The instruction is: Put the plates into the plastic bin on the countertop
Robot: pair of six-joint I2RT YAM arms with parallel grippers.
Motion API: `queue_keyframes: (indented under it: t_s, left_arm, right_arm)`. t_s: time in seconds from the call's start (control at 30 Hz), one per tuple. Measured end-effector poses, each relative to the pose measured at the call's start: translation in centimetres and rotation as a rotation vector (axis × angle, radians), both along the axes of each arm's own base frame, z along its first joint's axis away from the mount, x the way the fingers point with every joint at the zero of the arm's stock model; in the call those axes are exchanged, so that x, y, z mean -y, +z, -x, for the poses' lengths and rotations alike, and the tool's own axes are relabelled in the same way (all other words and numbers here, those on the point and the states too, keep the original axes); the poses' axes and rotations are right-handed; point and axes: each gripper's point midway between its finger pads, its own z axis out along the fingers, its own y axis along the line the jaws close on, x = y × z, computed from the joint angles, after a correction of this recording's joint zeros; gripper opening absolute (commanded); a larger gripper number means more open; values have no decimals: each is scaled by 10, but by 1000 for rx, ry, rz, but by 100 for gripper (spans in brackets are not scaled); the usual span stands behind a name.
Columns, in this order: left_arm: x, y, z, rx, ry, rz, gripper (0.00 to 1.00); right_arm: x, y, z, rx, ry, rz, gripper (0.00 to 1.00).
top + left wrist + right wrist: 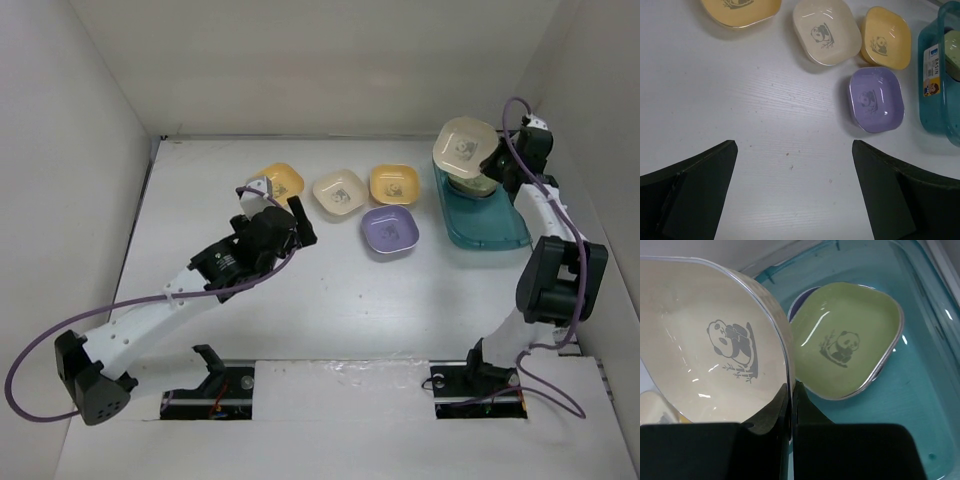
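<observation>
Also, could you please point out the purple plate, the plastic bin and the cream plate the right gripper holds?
purple plate [876, 99]: left wrist view, its printed centre.
plastic bin [498, 228]: top external view, bare near floor.
held cream plate [730, 350]: right wrist view, its panda print.

In the left wrist view, the top edge cuts the yellow dish [740, 9] at 11 o'clock, leaving only its near part. At 3 o'clock the right edge cuts the teal bin [935, 107] and the green dish [953, 47] inside it. The fine print on the bin's label [932, 70] is too small to read.

In the right wrist view, the held cream dish [705, 340] runs off at 9 o'clock, and the right gripper [791, 405] covers its rim at 6 o'clock. A dark rim [798, 306] peeks from beneath the green dish; how many dishes lie under it cannot be told. A pale blur [652, 407] at 8 o'clock cannot be made out.
</observation>
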Motion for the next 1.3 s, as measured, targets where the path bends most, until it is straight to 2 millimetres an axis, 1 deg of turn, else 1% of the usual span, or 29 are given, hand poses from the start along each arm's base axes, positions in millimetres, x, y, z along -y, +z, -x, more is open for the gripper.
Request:
queue_keyframes:
  t_s: [0.07,0.17,0.2,0.27,0.33,0.43,0.6,0.67,0.7,0.8,0.83,0.9,0.93,0.97,1.0,1.07,1.1,1.13,1.17,1.2,1.3]
  left_arm:
    - [1,-1,0,-3,-6,-5,100]
    - [3,-6,2,-16,-23,-13,100]
    - [4,-8,2,-21,-30,-14,100]
    - [7,-12,3,-28,-44,-12,100]
    - [8,-18,4,-38,-53,-18,100]
    - [7,-28,7,-57,-63,-30,100]
    - [9,-27,7,-55,-72,-21,100]
    - [10,-26,7,-54,-74,-18,100]
    - [11,-26,7,-52,-74,-16,100]
    - [11,-26,7,-51,-76,-14,100]
    - [11,-26,7,-50,-76,-13,100]
    - [11,-27,7,-52,-76,-15,100]
    - [11,-27,7,-53,-76,-15,100]
    - [11,-27,7,-53,-76,-15,100]
    - [11,-27,7,-53,-77,-15,100]
    - [12,-27,7,-54,-78,-14,100]
    - [12,-27,7,-54,-79,-13,100]
    - [12,-27,7,-54,-80,-13,100]
    - [12,-28,7,-55,-82,-14,100]
    - [12,-29,7,-55,-83,-15,100]
    - [12,-29,8,-55,-87,-17,100]
  right_arm:
    - [12,-11,-5,-30,-47,-1,0]
    - [25,-36,-7,-92,-100,-15,0]
    - [31,-47,-7,-116,-117,-19,0]
    - [43,-65,-3,-163,-158,-21,0]
    - [52,-76,0,-194,-193,-17,0]
    - [63,-80,4,-209,-240,1,0]
    - [69,-79,0,-204,-266,9,0]
    - [69,-83,0,-213,-268,4,10]
    - [69,-86,0,-219,-268,0,10]
    - [67,-93,-1,-231,-263,-4,19]
    - [66,-94,-1,-233,-262,-7,22]
    - [65,-93,-2,-229,-261,-9,22]
    - [65,-91,-4,-224,-260,-8,24]
    - [65,-90,-5,-220,-259,-8,32]
    - [65,-87,-7,-213,-256,-9,44]
    - [66,-80,-13,-194,-250,-9,54]
    - [66,-75,-16,-182,-245,-6,64]
    - [66,-72,-19,-172,-245,-6,71]
    - [67,-68,-21,-161,-241,-2,81]
    - [67,-65,-23,-152,-237,0,99]
    - [67,-58,-27,-136,-219,16,100]
